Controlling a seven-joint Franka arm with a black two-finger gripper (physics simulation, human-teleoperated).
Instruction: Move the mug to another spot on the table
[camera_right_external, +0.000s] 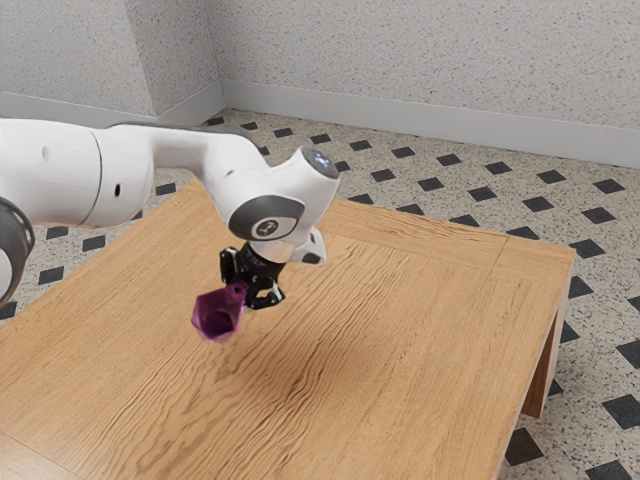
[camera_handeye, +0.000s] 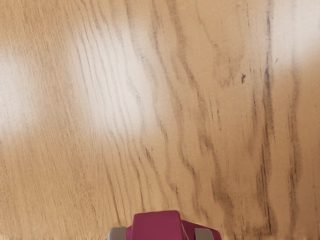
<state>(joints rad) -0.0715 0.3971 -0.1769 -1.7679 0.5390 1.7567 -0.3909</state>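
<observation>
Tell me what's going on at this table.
A white robot arm holds a purple mug in its black gripper, with the fingers closed on it from two sides. The mug hangs tilted and appears to be lifted clear of the wooden table, over its middle part. In the wrist view the mug sits just under the hand, with bare wood beyond it. It has not yet been set down anywhere.

open table (camera_right_external: 420, 330) all around the gripper (camera_right_external: 242, 297) and its mug (camera_right_external: 218, 313) — free passage
</observation>
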